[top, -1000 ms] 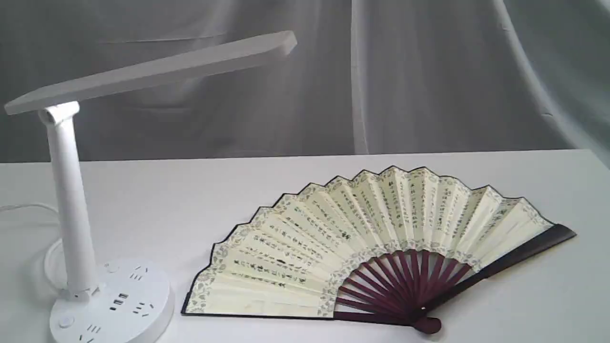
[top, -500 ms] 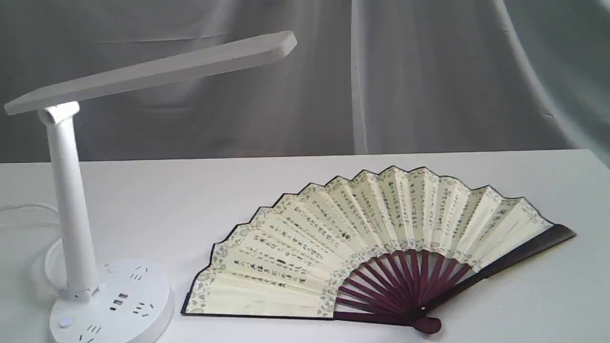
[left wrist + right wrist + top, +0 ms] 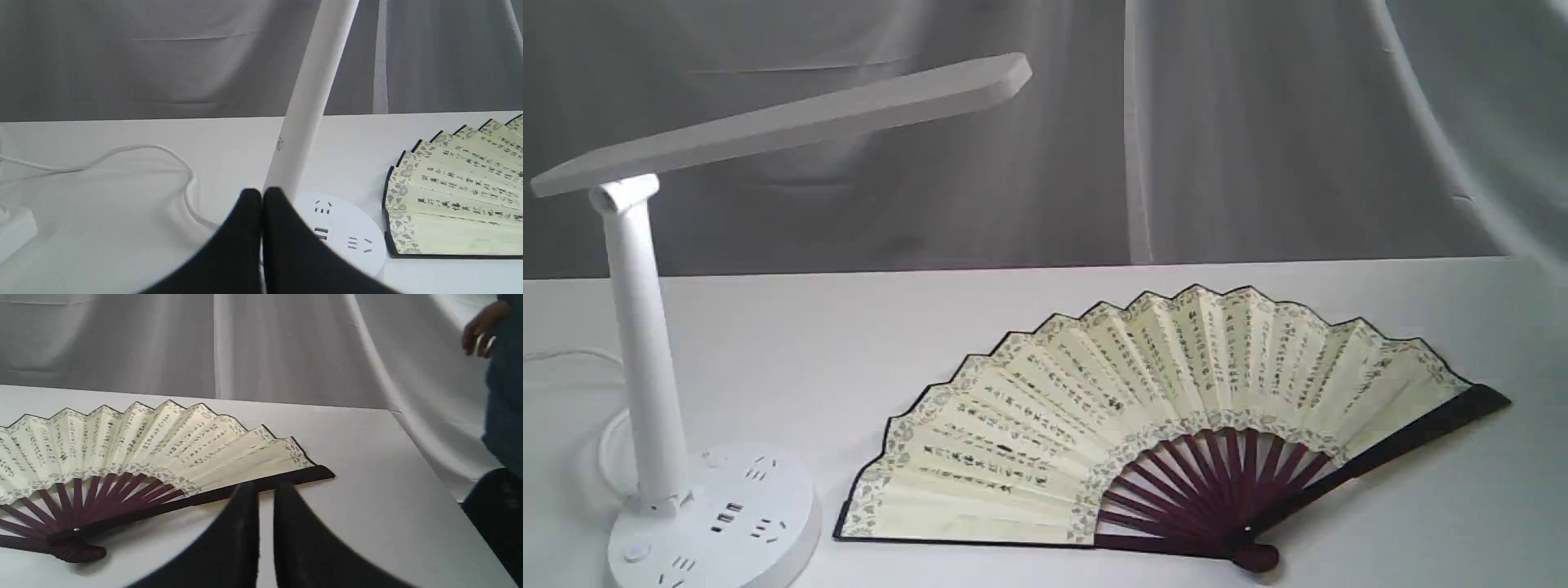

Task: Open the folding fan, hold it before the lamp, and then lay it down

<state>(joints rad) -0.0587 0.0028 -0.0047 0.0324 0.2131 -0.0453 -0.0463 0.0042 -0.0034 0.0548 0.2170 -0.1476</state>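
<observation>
The folding fan [image 3: 1143, 408] lies spread open and flat on the white table, script side up, with its maroon ribs and pivot toward the front. The lamp [image 3: 641, 343] stands at the left, its bar head reaching out over the table. No gripper shows in the exterior view. In the left wrist view my left gripper [image 3: 261, 194] is shut and empty, just before the lamp [image 3: 304, 106] stem and base, with the fan [image 3: 453, 196] off to one side. In the right wrist view my right gripper [image 3: 265, 488] is shut with a thin slit, empty, close to the fan [image 3: 143, 445] guard stick.
The lamp's white cable [image 3: 135, 149] loops across the table to a white block [image 3: 14, 228]. Grey cloth hangs behind. The table's right edge [image 3: 429, 469] drops off beside the right gripper. A person in dark clothing [image 3: 502, 396] stands beyond that edge.
Fan and lamp have not moved. The light on the fan and on the table's right side looks slightly dimmer than before.
</observation>
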